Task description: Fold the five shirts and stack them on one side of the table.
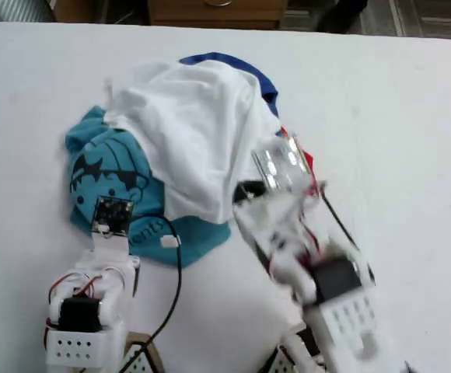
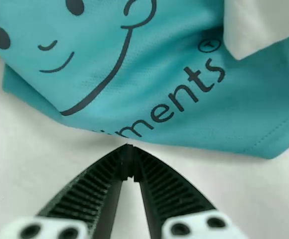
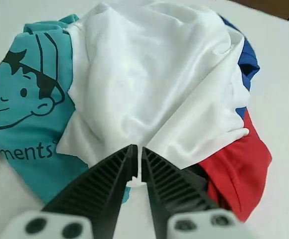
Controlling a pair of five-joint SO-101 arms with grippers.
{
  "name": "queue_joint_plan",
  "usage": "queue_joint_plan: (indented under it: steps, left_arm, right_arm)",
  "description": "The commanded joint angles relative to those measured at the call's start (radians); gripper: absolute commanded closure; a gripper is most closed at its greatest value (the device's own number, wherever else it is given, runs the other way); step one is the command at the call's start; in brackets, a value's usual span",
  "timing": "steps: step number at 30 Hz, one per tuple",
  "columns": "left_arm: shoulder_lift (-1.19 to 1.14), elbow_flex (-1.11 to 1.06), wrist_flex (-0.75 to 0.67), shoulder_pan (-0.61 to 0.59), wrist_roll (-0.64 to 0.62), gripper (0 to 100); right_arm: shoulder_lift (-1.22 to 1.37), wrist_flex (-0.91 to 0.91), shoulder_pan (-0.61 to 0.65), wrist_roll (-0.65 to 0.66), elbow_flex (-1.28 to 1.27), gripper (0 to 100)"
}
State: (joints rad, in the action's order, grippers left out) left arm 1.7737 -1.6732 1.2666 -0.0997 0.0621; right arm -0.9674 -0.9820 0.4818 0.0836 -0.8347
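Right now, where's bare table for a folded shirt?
Widest free patch: the table right of the red shirt. A bare strip runs along the far edge beyond the blue shirt, and a narrower one left of the teal shirt. Crowded: the near side, left arm and right arm against the pile under the white shirt.

A teal shirt (image 1: 101, 175) is printed with a cartoon boy's face and lettering, both drawn in dark lines. Plain, unbroken colour is shown by the white shirt (image 1: 194, 132), the blue shirt (image 1: 267, 89) and the red shirt (image 3: 234, 169). The table (image 1: 396, 116) is seen in white.
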Motion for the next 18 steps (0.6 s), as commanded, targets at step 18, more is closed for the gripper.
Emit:
queue_joint_plan:
  steps: [18]
  left_arm:
    - [0.006,-0.021,-0.002,0.009,0.008,97]
  right_arm:
    - [0.816,-0.021,-0.002,0.106,0.485,89.1]
